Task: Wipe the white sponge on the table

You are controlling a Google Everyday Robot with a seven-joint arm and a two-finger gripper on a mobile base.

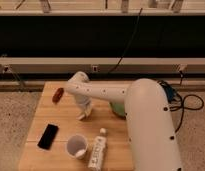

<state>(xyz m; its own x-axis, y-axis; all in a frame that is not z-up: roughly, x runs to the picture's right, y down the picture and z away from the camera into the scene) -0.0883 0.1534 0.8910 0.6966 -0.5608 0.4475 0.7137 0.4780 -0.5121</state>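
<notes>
Behind everything runs a long dark recess (71, 37), wide as the view and black inside; above it sits a pale ledge (86, 6) with short upright brackets (45, 6); below it a light grey rail (56, 65) crosses the wall, carrying small outlet boxes (94, 68); a black cable (130, 42) slants down over the dark band towards that rail; the floor (13, 117) is pale speckled stone, showing on both sides; on the right, black cables (190, 102) loop loosely across it; the light is warm and rather dim, with no hard shadows; my gripper (82, 116) hangs low at mid-view, well forward of that wall.
</notes>
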